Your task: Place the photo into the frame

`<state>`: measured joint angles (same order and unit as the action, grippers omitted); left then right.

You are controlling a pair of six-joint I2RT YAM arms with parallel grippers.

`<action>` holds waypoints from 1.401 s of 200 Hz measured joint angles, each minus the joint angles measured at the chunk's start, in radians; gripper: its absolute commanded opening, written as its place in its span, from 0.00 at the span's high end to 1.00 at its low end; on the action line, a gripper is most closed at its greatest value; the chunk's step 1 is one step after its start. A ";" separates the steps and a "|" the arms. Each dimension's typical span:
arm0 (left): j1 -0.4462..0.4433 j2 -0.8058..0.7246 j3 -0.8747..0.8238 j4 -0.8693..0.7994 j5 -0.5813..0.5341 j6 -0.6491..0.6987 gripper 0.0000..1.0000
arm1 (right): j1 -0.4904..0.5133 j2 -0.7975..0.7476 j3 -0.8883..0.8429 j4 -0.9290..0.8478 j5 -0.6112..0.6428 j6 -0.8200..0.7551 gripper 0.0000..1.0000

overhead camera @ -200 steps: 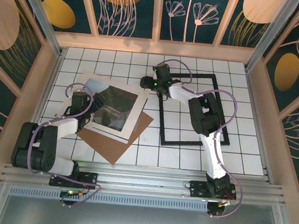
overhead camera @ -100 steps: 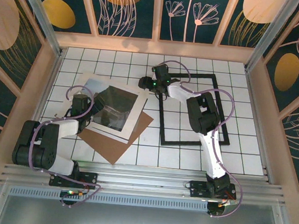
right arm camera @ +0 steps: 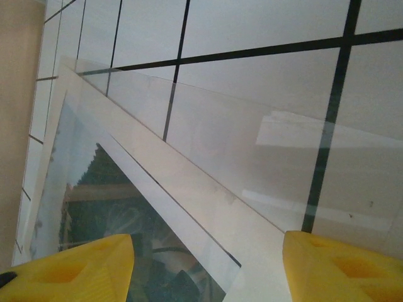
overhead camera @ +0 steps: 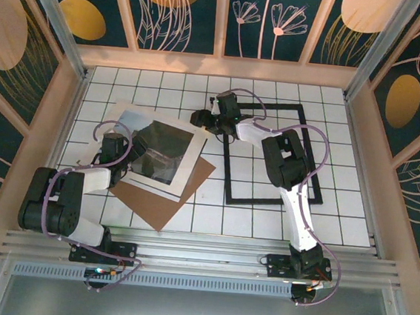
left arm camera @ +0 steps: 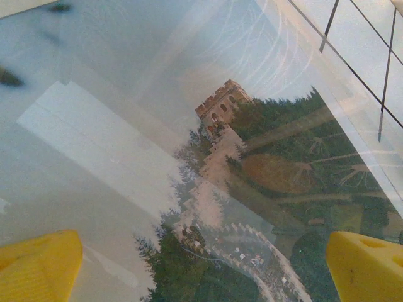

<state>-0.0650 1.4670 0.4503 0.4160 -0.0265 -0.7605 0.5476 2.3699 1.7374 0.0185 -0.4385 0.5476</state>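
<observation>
While the photo [overhead camera: 162,151] lies right under your left gripper [left arm camera: 201,267], spread wide, the frame [overhead camera: 265,202] sits off to its right, past your right gripper [overhead camera: 199,118], only part open.

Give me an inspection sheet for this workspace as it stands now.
Surface: white tiled table with black grid lines, flat.
Job's things: the photo lies left of centre inside a white mat, not in the frame. The frame lies flat to the right, with tiles showing through it.
Clutter: a brown backing board lies under the mat. A clear pane lies over the mat and reaches past its edge.
Grippers: the left gripper is open, low over the photo. The right gripper is part open, at the mat's far right corner.
Cables: lilac cables loop along both arms, one above the frame.
Surroundings: dark floral wall panels between wooden posts.
</observation>
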 measured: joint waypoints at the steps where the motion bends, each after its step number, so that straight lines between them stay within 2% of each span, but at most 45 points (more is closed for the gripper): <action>1: 0.000 0.000 0.000 0.000 0.000 0.000 0.01 | 0.000 0.000 0.000 0.000 0.001 -0.004 0.34; 35: 0.000 -0.022 0.000 -0.020 -0.006 0.010 0.01 | 0.005 0.000 0.009 -0.031 0.079 -0.205 0.28; 75: 0.000 -0.183 0.002 -0.098 -0.089 0.023 0.01 | 0.006 0.000 0.044 -0.056 0.166 -0.387 0.22; 107: 0.000 -0.265 -0.001 -0.163 -0.163 0.021 0.01 | 0.006 0.016 0.130 -0.084 0.203 -0.458 0.19; 149: 0.000 -0.277 -0.023 -0.264 -0.224 -0.006 0.01 | 0.006 0.101 0.286 -0.132 0.214 -0.499 0.14; 216: 0.000 -0.134 -0.024 -0.277 -0.186 -0.015 0.01 | 0.014 0.216 0.434 -0.290 0.221 -0.532 0.16; 280: 0.000 -0.087 -0.005 -0.204 -0.129 -0.014 0.01 | 0.019 0.215 0.458 -0.395 0.191 -0.568 0.31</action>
<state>-0.0650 1.3804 0.4458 0.2119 -0.1555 -0.7746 0.5667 2.5851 2.1952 -0.3767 -0.2474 -0.0208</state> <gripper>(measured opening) 0.988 0.719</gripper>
